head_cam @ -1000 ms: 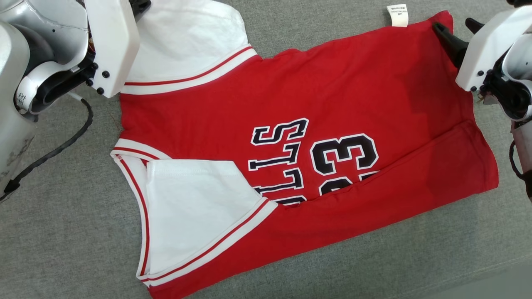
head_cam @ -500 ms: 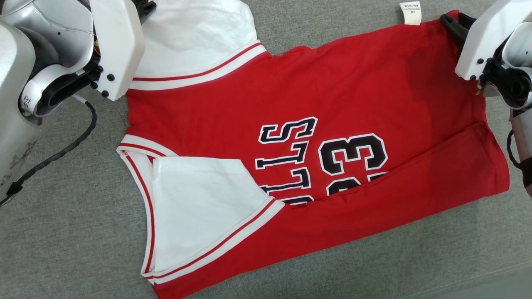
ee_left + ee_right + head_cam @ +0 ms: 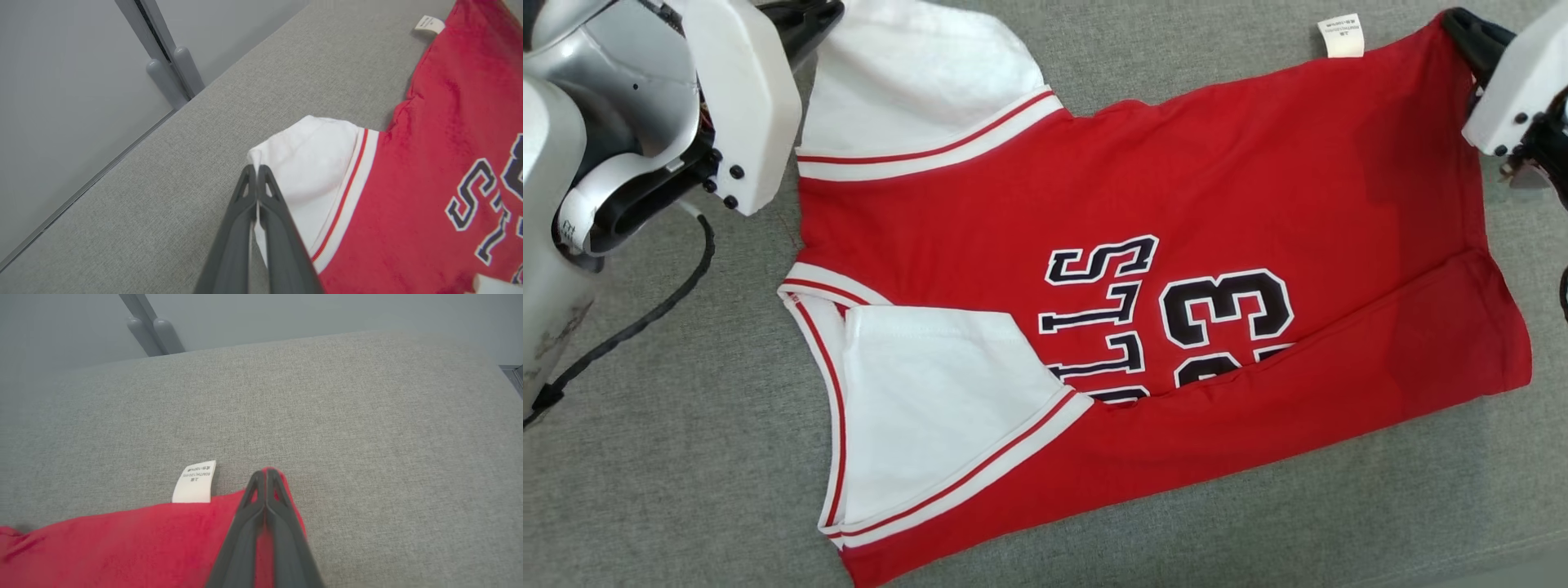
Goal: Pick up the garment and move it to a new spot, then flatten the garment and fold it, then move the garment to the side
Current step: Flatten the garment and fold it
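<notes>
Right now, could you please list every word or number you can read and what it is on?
"LLS": navy letters on the red garment, sideways; the rest hidden under a fold.
"3": on the garment too; a second digit is half covered.
White label at its edge: print too small to read.

Head view steeply down on the garment; wrist views low, close at its far corners
</notes>
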Motion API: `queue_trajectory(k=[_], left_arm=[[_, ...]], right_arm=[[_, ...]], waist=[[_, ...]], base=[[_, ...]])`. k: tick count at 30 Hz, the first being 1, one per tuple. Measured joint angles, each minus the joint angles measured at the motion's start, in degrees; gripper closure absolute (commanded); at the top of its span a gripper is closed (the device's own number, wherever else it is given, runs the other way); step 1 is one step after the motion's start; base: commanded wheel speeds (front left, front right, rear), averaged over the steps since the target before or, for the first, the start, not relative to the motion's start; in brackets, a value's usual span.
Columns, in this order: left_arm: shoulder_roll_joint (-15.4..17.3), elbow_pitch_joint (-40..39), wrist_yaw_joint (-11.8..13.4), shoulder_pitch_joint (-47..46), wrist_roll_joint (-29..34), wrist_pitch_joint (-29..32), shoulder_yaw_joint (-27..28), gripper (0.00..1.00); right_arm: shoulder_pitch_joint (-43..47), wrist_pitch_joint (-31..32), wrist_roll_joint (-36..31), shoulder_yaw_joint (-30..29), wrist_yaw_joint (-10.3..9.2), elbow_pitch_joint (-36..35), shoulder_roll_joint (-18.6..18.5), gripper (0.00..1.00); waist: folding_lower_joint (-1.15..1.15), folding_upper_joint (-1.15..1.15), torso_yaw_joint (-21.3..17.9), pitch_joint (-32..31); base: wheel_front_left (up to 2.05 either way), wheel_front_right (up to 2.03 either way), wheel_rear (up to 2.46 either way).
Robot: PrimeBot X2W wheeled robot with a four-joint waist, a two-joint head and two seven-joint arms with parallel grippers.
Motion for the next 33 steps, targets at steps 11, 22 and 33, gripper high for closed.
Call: queue_trajectory(k=[11,22,33], left_arm=[[4.14,-11.03,2.08,16.20,-11.84,-8.44,6.46,1.00],[9.78,-27.24,7.40,33.45,-16.75,-14.30,9.69,1.00],[12.02,-35.40,12.79,46.81,-15.33,-18.79,7.56,1.00]], right_arm=[[15.92,2.80,11.13,-4.24,0.00,-13.86,-8.65,1.00],[31.87,7.25,12.40,-11.95,0.00,-24.28,-13.02,1.00],[43.70,10.95,11.48,-20.79,0.00,-30.70,-10.47,1.00]], waist=[[0.00,0.00,3.59,-5.06],[0.00,0.00,6.83,-9.23],[0.00,0.00,8.09,-10.10]], base=[[0.00,0.00,0.00],[0.00,0.00,0.00],[0.00,0.00,0.00]])
